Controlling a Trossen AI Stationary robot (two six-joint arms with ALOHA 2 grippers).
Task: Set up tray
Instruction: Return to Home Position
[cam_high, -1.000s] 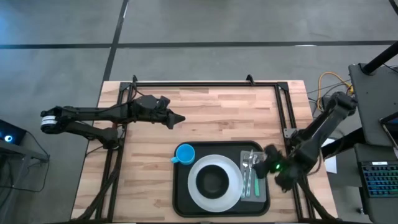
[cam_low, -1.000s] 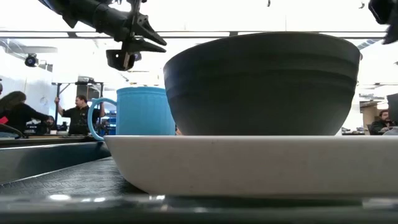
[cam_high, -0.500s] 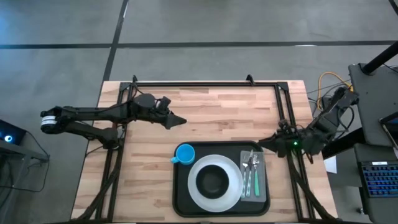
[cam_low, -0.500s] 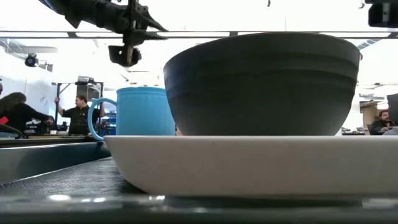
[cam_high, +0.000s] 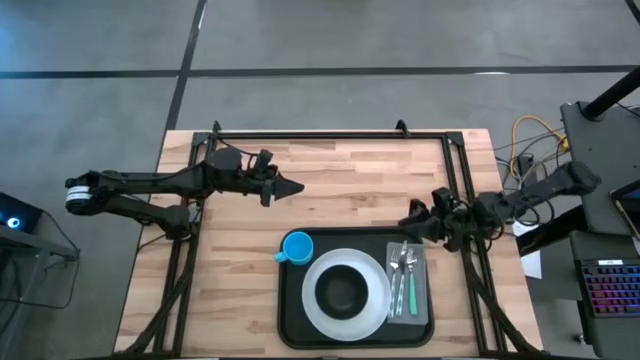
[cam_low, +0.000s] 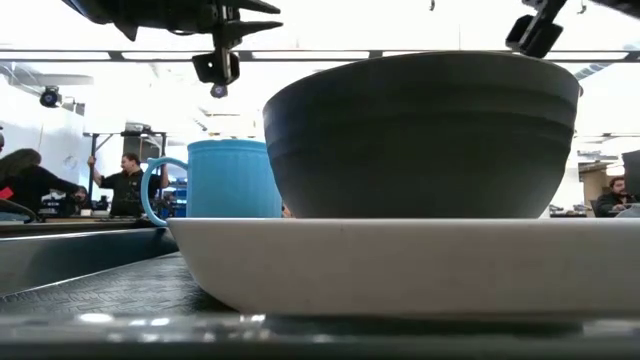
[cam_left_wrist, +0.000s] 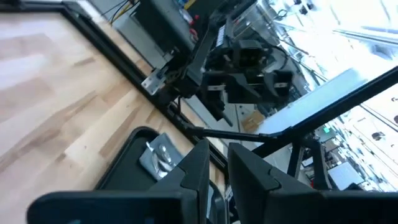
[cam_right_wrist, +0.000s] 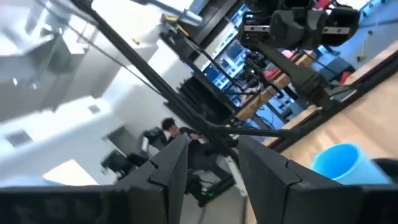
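Observation:
The black tray (cam_high: 285, 305) lies on the wooden table near its front edge. On it a white plate (cam_high: 375, 305) carries a dark bowl (cam_high: 343, 290). A blue mug (cam_high: 296, 247) stands on the tray's far left corner, and a grey napkin (cam_high: 421, 290) with cutlery (cam_high: 403, 275) lies along its right side. My right gripper (cam_high: 408, 221) hovers open just beyond the tray's far right corner and points toward the table's left, with nothing between its fingers (cam_right_wrist: 171, 165). My left gripper (cam_high: 297, 186) hangs shut and level over the table's middle left, clear of everything.
A black metal frame (cam_high: 330, 134) runs along the table's far edge and down both sides. Bare wood lies left of the tray and beyond it. Beside the table's right edge stand cables and a keyboard (cam_high: 605, 290). People sit in the room behind (cam_low: 125, 180).
My right gripper has risen from above the napkin and cutlery and drawn back toward the table's far right. It has tipped up from pointing down to about level, and its arm has folded back toward the right edge. My left gripper has tipped up to level, in place.

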